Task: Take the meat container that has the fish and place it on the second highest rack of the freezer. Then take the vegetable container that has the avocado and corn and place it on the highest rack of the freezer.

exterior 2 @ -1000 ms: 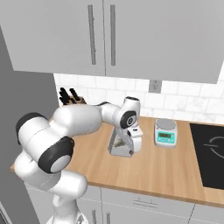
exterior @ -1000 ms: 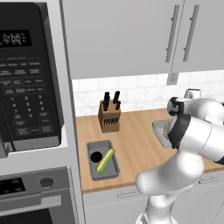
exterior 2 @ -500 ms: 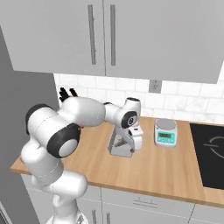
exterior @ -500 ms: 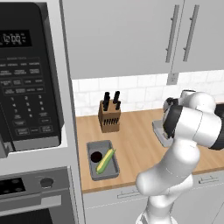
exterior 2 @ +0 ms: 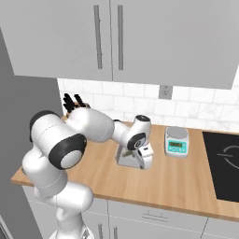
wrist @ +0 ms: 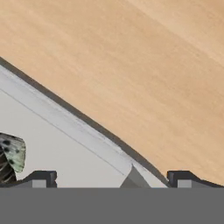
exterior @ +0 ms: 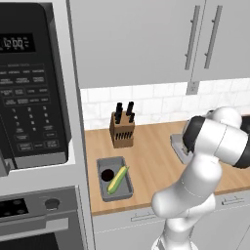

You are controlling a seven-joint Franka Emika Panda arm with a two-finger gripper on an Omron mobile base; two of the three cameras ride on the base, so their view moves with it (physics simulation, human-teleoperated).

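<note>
Gripper: held wide open, nothing gripped.
Grey rectangular meat tray: rim directly beneath gripper.
Speckled fish: seen beside left fingertip.
Wooden countertop: beyond tray.

microwave display: pale digits on a dark screen, look like "12:00", blurry, not certain
microwave keypad: rows of button captions, too small to read
oven control panel: faint marks, unreadable
kitchen scale screen: greenish display, nothing readable on it
cooktop: white ring marking only, no text
</note>
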